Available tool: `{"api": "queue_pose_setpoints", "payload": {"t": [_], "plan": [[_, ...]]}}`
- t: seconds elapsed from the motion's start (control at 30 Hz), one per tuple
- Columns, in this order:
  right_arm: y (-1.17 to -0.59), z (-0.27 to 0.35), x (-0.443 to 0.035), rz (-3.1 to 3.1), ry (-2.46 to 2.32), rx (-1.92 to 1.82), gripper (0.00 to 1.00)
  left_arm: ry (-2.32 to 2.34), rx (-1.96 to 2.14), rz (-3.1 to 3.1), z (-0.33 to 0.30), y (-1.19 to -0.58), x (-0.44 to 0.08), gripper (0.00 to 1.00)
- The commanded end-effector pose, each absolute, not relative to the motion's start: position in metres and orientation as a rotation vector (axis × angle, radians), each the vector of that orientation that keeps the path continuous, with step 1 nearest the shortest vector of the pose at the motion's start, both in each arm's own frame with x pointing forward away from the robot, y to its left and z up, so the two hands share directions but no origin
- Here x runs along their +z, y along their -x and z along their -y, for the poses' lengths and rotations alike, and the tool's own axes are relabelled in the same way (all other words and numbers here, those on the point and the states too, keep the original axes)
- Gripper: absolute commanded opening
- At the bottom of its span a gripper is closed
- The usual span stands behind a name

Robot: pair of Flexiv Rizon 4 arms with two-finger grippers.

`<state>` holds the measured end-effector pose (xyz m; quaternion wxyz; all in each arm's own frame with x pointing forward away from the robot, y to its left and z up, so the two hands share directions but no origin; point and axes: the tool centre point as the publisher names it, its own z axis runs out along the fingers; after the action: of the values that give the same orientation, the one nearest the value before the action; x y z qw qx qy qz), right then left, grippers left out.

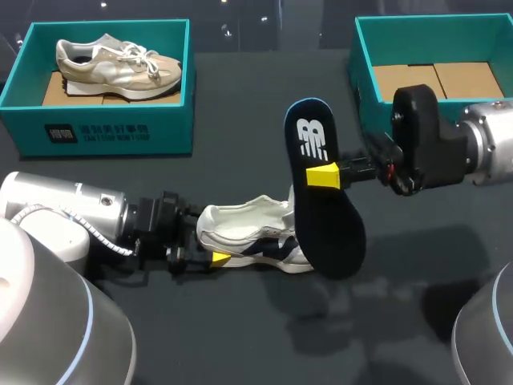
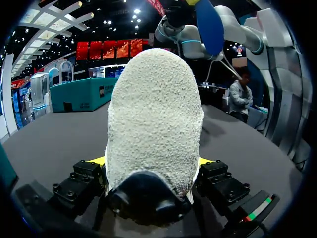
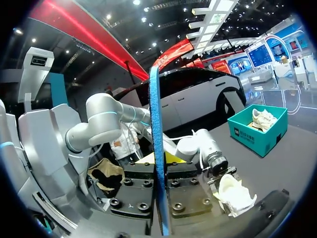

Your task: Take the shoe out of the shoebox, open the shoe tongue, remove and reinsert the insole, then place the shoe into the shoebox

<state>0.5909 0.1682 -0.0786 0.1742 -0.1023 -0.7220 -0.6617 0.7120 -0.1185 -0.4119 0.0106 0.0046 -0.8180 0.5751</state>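
My right fingers [image 1: 323, 175] are pinching the dark-blue foam insole [image 1: 329, 233] mid-frame, left fingers [image 1: 220, 258] clamping the white mesh sneaker [image 1: 248, 228]; reinsertion next, needing toe alignment.

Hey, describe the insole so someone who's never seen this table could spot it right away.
Start at the empty teal shoebox on the right of the dark table. Just in front of it, the right gripper holds the insole by a white shoe held in the left gripper. It is the only flat, foot-shaped black piece, blue-edged with a white logo, standing on end.
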Motion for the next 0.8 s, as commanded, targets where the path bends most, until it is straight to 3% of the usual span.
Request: {"api": "queue_pose_setpoints", "payload": {"t": [0.03,0.43,0.53,0.57,0.6,0.8], "plan": [[-0.579,-0.169,-0.083,2.067,0.371,-1.901,0.0,-0.015,1.793,2.554,0.119,-0.712,-0.411,0.0],[-0.574,-0.168,-0.084,2.053,0.399,-1.904,0.0,-0.01,1.798,2.56,0.119,-0.712,-0.41,0.0],[-0.574,-0.168,-0.084,2.053,0.399,-1.904,0.0,0.008,1.778,2.577,0.116,-0.71,-0.403,0.41],[-0.574,-0.168,-0.084,2.053,0.399,-1.904,0.0,0.013,1.767,2.591,0.113,-0.71,-0.402,0.75],[-0.574,-0.168,-0.084,2.053,0.399,-1.904,0.0,-0.008,1.76,2.595,0.111,-0.709,-0.402,1.0],[-0.574,-0.168,-0.084,2.053,0.399,-1.904,0.0,-0.066,1.674,2.637,0.094,-0.709,-0.401,1.0]]}}
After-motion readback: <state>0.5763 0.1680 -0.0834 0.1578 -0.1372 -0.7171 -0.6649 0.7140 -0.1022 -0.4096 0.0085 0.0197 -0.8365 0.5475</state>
